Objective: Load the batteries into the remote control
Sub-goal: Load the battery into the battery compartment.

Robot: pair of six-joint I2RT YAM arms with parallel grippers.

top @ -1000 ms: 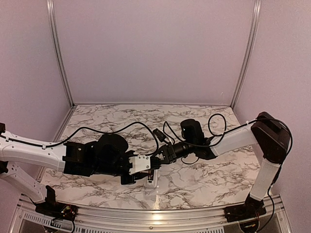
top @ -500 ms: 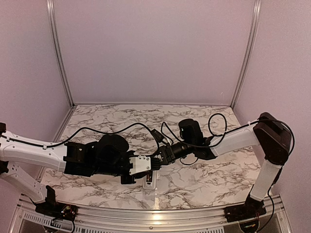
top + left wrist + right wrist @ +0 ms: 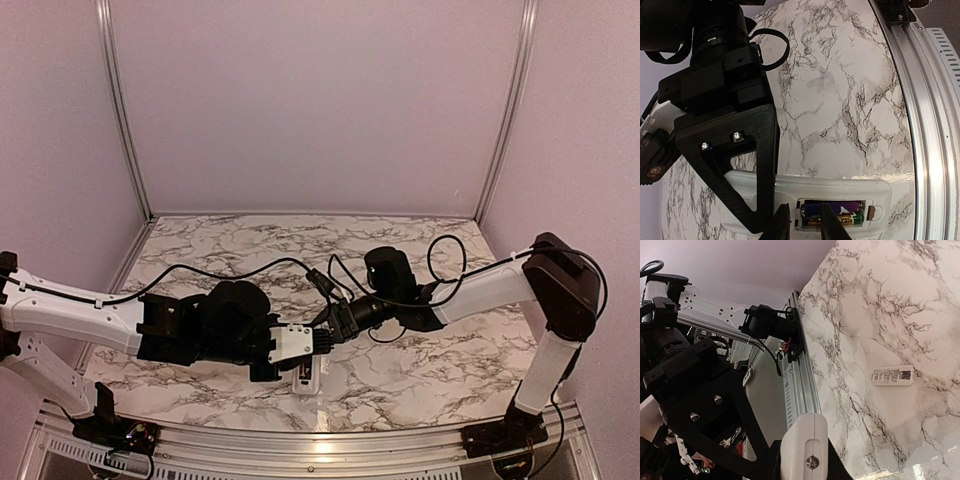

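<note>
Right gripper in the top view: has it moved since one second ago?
Yes, slightly: the right gripper has shifted left and toward the near edge, farther from the rear right corner of the table.

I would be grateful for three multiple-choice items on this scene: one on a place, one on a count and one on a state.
1. Where does the remote control lie?
A) on the table, close to its front rail
B) against the back wall
C) lifted clear into the air

2. How many batteries sit in its compartment?
A) none
B) one
C) two

3. How is that compartment?
A) closed by a lid
B) uncovered
C) taped shut

Answers:
1 C: the right gripper holds it up, well above the table.
2 C: a purple one and a gold-and-green one lie side by side.
3 B: both show plainly, with no lid over them.
</note>
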